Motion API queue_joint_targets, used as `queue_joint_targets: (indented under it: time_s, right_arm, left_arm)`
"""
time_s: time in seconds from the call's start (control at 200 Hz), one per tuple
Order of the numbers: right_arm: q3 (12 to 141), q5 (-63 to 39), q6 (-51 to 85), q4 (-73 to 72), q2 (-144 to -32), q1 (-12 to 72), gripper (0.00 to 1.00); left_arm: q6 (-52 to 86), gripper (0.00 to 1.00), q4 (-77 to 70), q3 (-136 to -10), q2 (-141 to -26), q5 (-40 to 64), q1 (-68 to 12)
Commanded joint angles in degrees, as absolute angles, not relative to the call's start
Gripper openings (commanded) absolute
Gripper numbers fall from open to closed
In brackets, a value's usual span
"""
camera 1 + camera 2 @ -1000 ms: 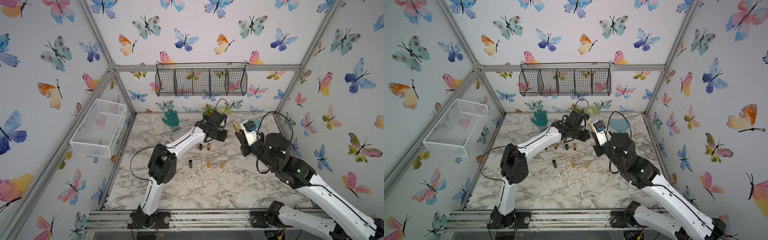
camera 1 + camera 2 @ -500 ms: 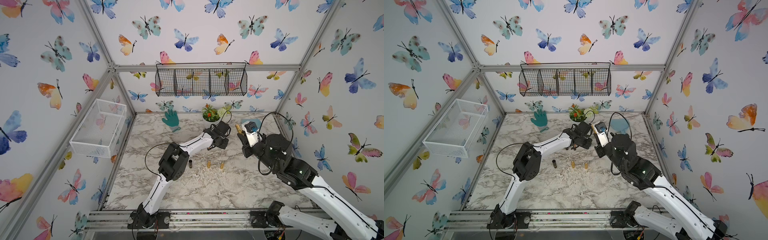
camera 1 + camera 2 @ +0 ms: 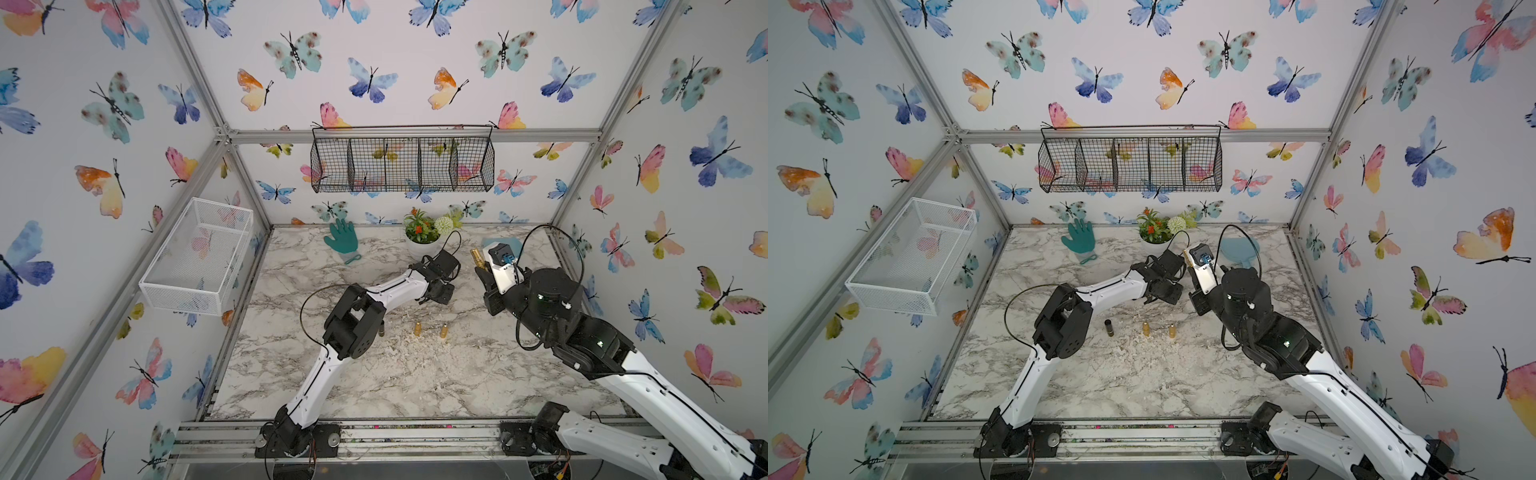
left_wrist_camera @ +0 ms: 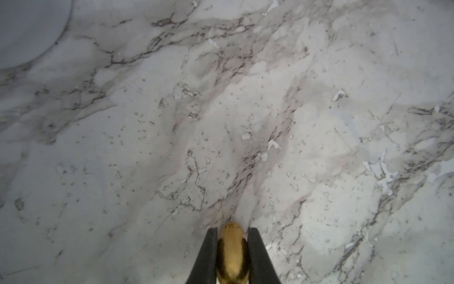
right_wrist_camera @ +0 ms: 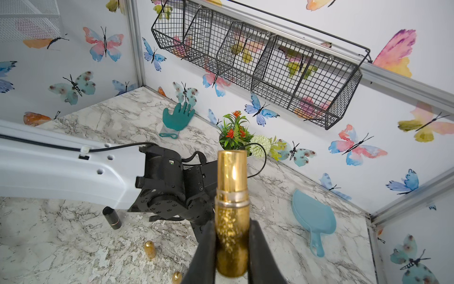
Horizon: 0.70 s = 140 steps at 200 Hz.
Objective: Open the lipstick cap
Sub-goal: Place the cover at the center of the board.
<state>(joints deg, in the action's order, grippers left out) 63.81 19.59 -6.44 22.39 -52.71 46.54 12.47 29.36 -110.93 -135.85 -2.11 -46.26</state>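
A gold cap [image 4: 232, 248], apparently already pulled off, is pinched in the left end effector [image 4: 232, 230] above the counter [image 4: 319, 98]; it should be lowered squarely before release. Farther back, the lipstick [image 5: 232, 186] is clamped by the right end effector [image 5: 232, 222] and should be held steady.

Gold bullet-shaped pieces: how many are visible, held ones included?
3. Two stand side by side on the table: one gold piece nearer the black tube, another gold piece beside it. A third gold piece is in the shut left end effector. The left arm may hide more.
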Motion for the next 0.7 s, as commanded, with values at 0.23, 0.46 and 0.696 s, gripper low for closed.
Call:
queue_joint_targets:
  time_s: [0.23, 0.46, 0.696]
  right_arm:
    - [62.45, 21.0, -5.54, 22.94, -52.47, 46.54, 0.02]
    - [62.44, 20.67, -5.27, 22.5, -52.54, 46.53, 0.02]
    - [62.2, 19.32, -4.92, 21.37, -52.71, 46.55, 0.02]
  left_arm:
    - [11.88, 0.38, 29.51, -110.73, -136.69, -2.44, -46.67]
    - [11.45, 0.48, 29.53, -112.46, -133.31, -1.11, -46.67]
    - [13.38, 0.57, 29.97, -115.26, -126.59, 6.23, -44.84]
